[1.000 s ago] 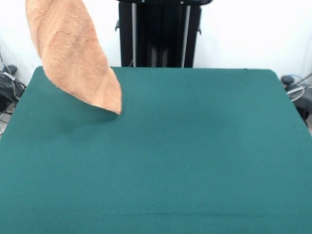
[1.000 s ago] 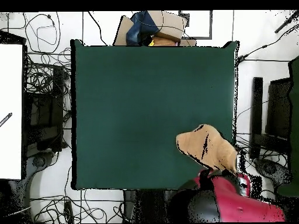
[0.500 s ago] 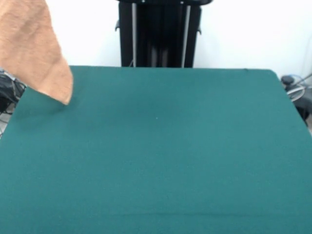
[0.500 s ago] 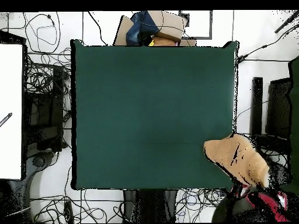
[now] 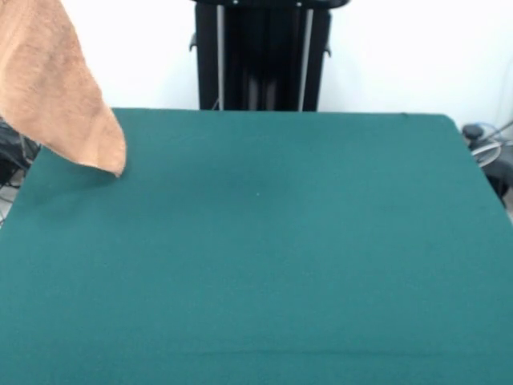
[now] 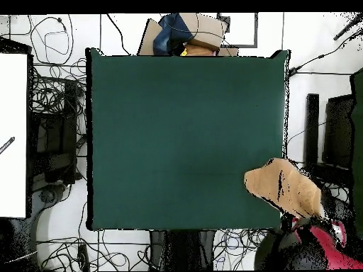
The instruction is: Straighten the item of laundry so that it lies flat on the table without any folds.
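The peach-orange towel [image 5: 56,88] hangs in the air at the far left of the front view, its lower tip just over the far left corner of the dark green table [image 5: 264,257]. In the overhead view the towel [image 6: 283,188] is bunched over the table's right edge near the bottom right corner of the table [image 6: 184,134]. The red and black arm [image 6: 312,244] is below it, off the table's corner. The gripper itself is hidden by the towel and the arm.
The black pedestal [image 5: 260,52] stands behind the table's far edge. Cables and boxes [image 6: 188,35] lie on the floor around the table. A white board [image 6: 13,134] is at the left of the overhead view.
The hanging towel swung from above the table's corner area out past the table's edge, then drifted back a little toward the table. The arm moved with it.
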